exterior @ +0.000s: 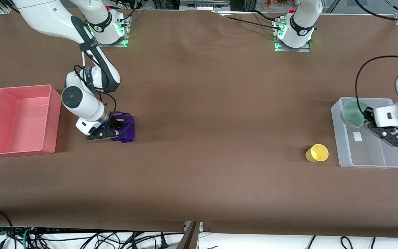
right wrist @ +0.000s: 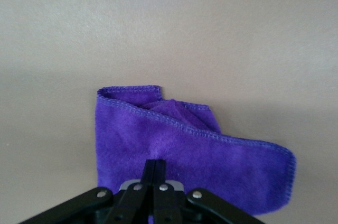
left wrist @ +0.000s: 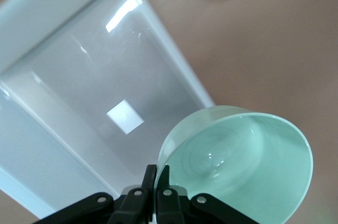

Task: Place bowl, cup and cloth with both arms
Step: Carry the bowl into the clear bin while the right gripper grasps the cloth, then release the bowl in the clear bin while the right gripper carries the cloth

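Item 1: small round pale mint-green bowl (exterior: 353, 113), middle right of the front frame. I see it tilted, held up over the end of the clear rectangular plastic bin (exterior: 371, 162) that lies farther from the front camera. In the left wrist view the bowl (left wrist: 243, 163) fills the lower right, its hollow facing the lens, its rim pinched at the bottom edge.

Item 2: left gripper (exterior: 370, 119), black, two-fingered, at the right edge of the front frame over the bin. I read its fingers (left wrist: 150, 182) as drawn together, clamped on the bowl's rim.

Item 3: small plain yellow plastic cup (exterior: 317, 153), lower right of the front frame. It lies on the brown table covering (exterior: 212, 103), just beside the bin and apart from it, toward the right arm's end.

Item 4: small deep purple fabric cloth (exterior: 127, 128), middle left of the front frame, folded and rumpled. In the right wrist view the cloth (right wrist: 190, 150) sits in the lower centre with stitched hems showing.

Item 5: right gripper (exterior: 114, 128), low at the cloth. Its fingers (right wrist: 149, 174) are pressed nearly together, nipping the fabric.

Item 6: pink rectangular plastic bin (exterior: 22, 145), left edge of the front frame, near the cloth but apart from it.
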